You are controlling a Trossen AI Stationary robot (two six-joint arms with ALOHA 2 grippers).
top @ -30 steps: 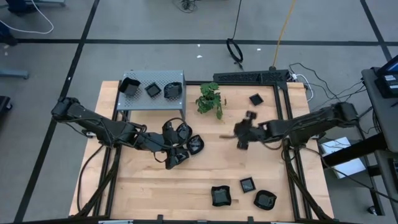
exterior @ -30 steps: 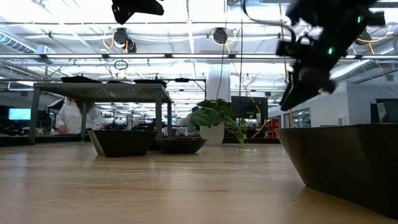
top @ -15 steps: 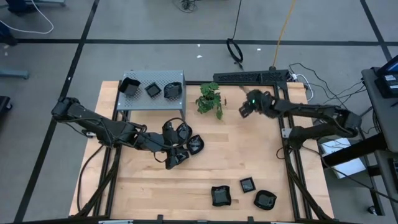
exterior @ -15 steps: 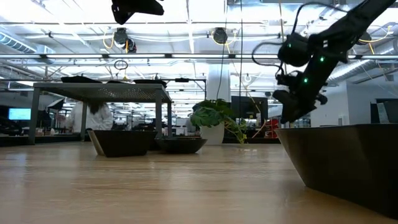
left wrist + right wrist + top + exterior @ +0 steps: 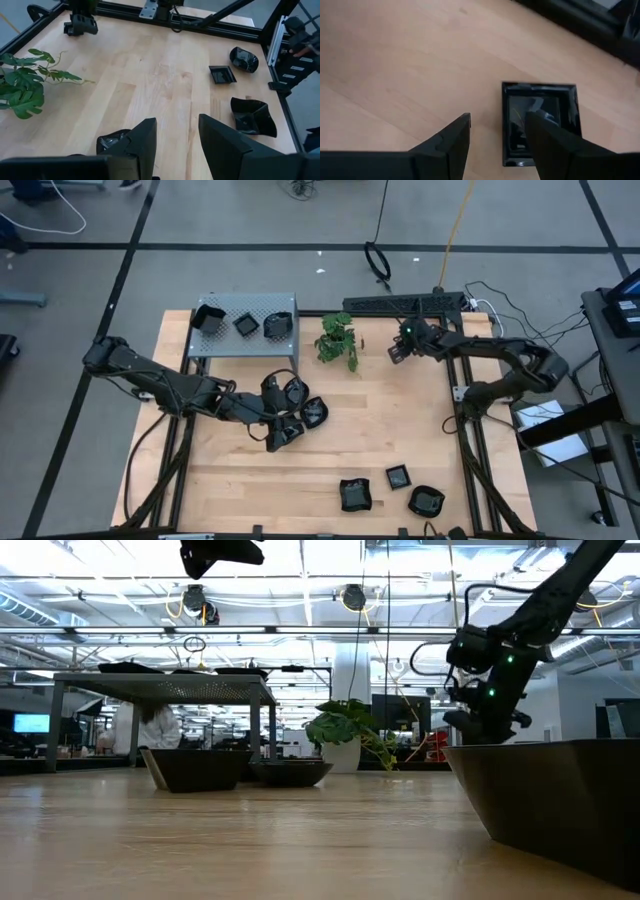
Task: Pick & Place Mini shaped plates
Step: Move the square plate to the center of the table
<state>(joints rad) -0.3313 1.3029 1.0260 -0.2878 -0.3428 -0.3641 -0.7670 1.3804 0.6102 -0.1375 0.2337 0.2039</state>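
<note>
Overhead, the right gripper (image 5: 397, 352) hangs at the table's (image 5: 400, 430) far right corner, at 3 o'clock from the plant (image 5: 338, 340), directly above 1 small square plate (image 5: 540, 122). Its fingers (image 5: 447, 145) stand partly apart and empty. In the right wrist view, one finger comes down outside the plate's near wall and the other over its shallow centre, so the gap straddles that wall. Whether the tips touch the plate cannot be told.

Handling, as a judgement: the plate looks glossy, rigid and light, probably hard plastic or glazed ware, hence slippery and prone to skating on the wood. Its raised straight wall is the natural hold, pinched between an inside and an outside finger near mid-length; a corner hold would likely let it twist.

The left gripper (image 5: 275, 430) waits at table centre-left, at 7 o'clock from the plant, among a cluster of plates (image 5: 295, 405). Its fingers (image 5: 142, 142) stand partly apart; a plate (image 5: 112, 142) lies just beside one finger, but whether it is gripped cannot be told.

Other plates: 3 on the perforated box (image 5: 245, 310) at 9 o'clock from the plant, and 3 near the table's front edge (image 5: 395, 492).
</note>
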